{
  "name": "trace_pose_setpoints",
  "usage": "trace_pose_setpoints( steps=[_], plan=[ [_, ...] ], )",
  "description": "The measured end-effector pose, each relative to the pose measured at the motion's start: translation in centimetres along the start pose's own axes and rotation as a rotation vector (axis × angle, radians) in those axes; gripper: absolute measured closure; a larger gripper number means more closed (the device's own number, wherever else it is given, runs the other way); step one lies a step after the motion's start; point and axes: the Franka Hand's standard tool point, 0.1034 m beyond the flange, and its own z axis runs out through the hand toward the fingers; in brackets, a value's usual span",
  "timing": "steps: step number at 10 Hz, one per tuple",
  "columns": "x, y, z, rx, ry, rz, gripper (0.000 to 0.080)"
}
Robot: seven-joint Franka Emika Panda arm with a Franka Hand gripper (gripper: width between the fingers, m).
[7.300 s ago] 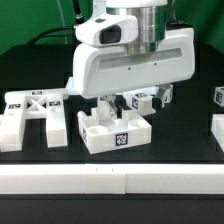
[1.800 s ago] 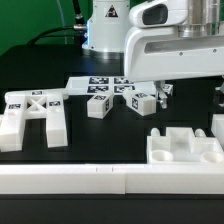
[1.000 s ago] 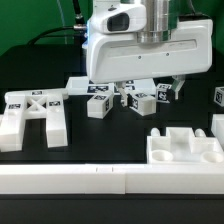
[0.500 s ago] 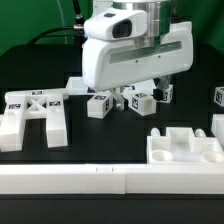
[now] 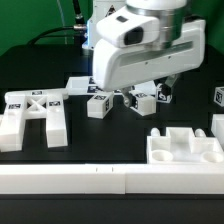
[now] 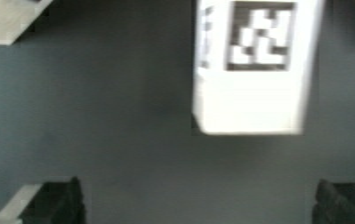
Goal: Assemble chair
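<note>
Chair leg [image 6: 254, 65], loose on the surface [image 6: 103, 120], just ahead of your wide-spread, empty tool [image 6: 195, 205].
Seat block [image 5: 185, 148] lies sockets-up at the exterior view's right, likely to receive legs; X-braced frame [image 5: 35, 112] lies left.

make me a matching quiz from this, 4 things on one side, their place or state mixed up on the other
1 frame
2 seat
3 legs
4 gripper

a open, empty
b exterior view's left
c centre of the exterior view
d exterior view's right, near the front

Pairs: 1-b, 2-d, 3-c, 4-a
</note>
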Motion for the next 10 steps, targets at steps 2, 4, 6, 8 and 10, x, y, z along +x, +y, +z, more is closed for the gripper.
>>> trace_pose_setpoints(
  steps=[2,4,6,8,10],
  plan=[
    [-0.2,-1.0,-0.1,0.001,-0.082,-0.002,0.0151],
    [-0.1,-1.7,-0.1,0.038,-0.217,-0.001,0.0151],
    [-0.8,-1.5,-0.2,-0.031,-0.209,0.062,0.0151],
    [-1.2,-1.3,0.1,-0.029,-0.216,0.066,0.0151],
    [-1.2,-1.4,0.2,-0.026,-0.229,0.065,0.0151]
  ],
)
